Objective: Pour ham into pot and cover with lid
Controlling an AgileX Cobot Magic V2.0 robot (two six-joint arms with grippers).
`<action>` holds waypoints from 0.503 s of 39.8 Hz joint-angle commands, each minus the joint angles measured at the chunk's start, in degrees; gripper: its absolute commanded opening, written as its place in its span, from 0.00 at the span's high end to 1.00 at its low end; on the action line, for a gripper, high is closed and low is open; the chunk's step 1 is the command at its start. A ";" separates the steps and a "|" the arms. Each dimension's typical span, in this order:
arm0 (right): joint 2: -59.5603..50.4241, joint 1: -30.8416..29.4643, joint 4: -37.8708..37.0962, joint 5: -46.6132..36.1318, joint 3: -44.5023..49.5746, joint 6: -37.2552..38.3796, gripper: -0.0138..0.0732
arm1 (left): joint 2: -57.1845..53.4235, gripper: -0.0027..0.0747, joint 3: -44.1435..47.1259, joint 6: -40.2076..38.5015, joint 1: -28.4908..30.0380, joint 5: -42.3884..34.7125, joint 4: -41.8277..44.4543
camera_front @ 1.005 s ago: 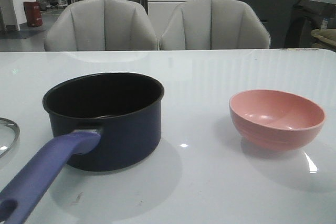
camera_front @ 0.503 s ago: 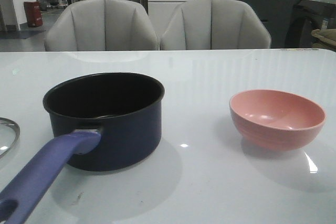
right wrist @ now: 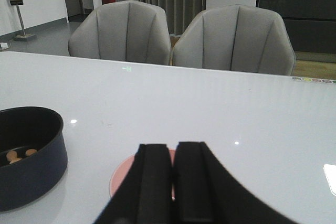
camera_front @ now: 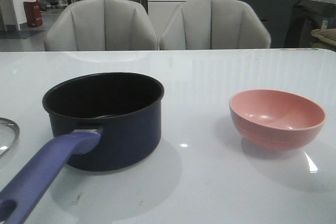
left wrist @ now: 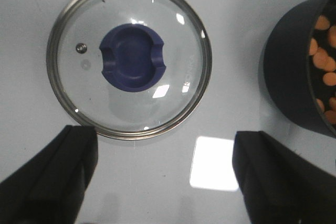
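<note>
The dark navy pot point(camera_front: 105, 119) stands on the table's left half, its purple-blue handle point(camera_front: 44, 174) pointing toward the front. Several orange ham slices point(left wrist: 323, 51) lie inside it, also seen in the right wrist view as ham point(right wrist: 21, 155) in the pot point(right wrist: 29, 156). The glass lid point(left wrist: 129, 59) lies flat on the table beside the pot, knob up. Only the lid's rim point(camera_front: 8, 135) shows at the front view's left edge. My left gripper point(left wrist: 165, 145) hangs open above the table just beside the lid, holding nothing. My right gripper point(right wrist: 174, 153) is nearly shut above the pink bowl point(right wrist: 121, 182).
The pink bowl point(camera_front: 276, 119) sits upright on the table's right half and looks empty. Two grey chairs point(camera_front: 157, 24) stand behind the white table point(camera_front: 210, 182). Neither arm shows in the front view.
</note>
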 commanded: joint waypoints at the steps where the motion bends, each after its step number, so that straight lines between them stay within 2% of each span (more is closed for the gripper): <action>1: 0.35 0.05 0.07 -5.00 -1.60 -0.43 0.65 | 3.80 0.22 -4.15 0.30 0.19 0.47 -0.82; 10: 0.35 0.05 0.07 -5.00 -1.60 -0.43 0.65 | 11.28 0.22 -7.59 0.30 0.19 -0.26 -0.50; 20: 0.35 0.05 0.07 -5.00 -1.60 -0.43 0.65 | 17.75 0.22 -11.22 0.30 0.19 -1.08 4.60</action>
